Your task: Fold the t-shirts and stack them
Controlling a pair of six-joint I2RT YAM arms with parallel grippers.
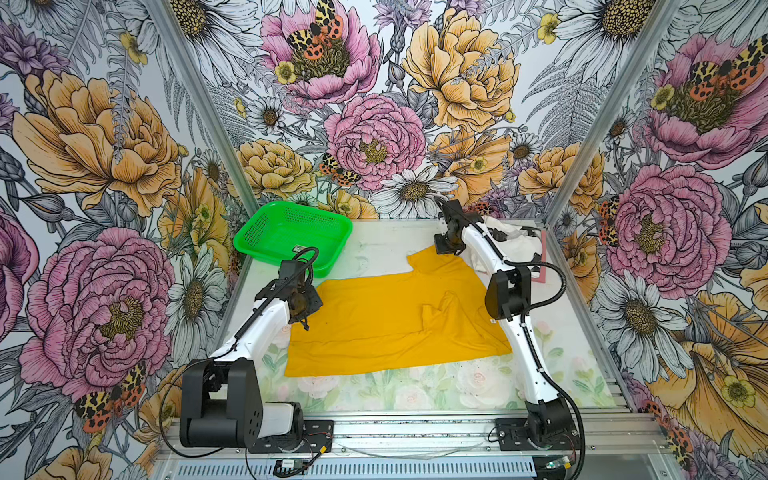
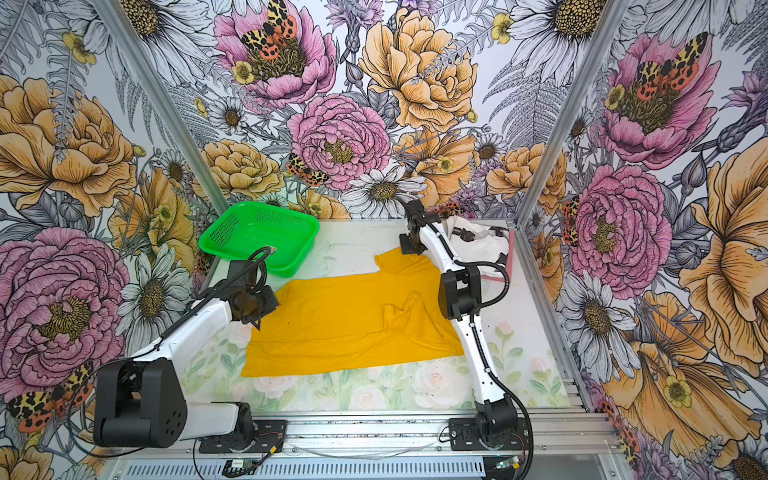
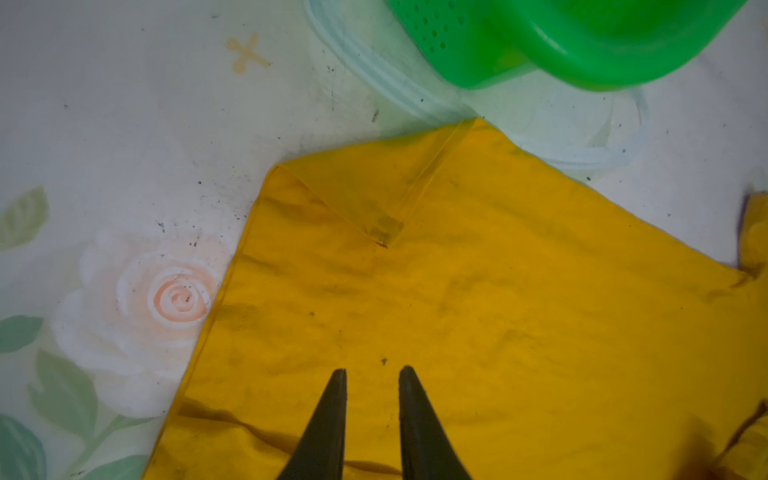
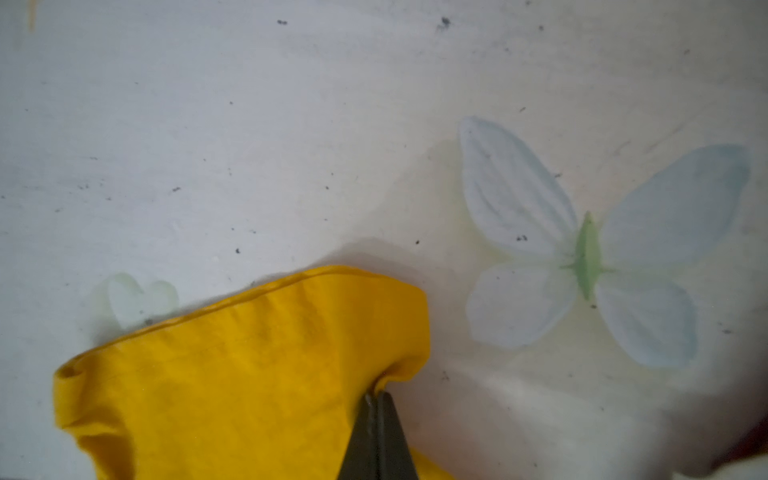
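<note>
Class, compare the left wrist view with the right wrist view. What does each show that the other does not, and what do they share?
Only the left wrist view: the green basket, a painted rose, a turned-over corner of the yellow t-shirt, and the left fingers parted above the cloth.
Only the right wrist view: a painted butterfly, and the right fingers shut, pinching a hemmed edge of the shirt.
Both: the yellow t-shirt and the pale, speckled table.

No legible text or numbers; only a faint orange cross (image 3: 248, 54) on the table (image 3: 124, 104)
</note>
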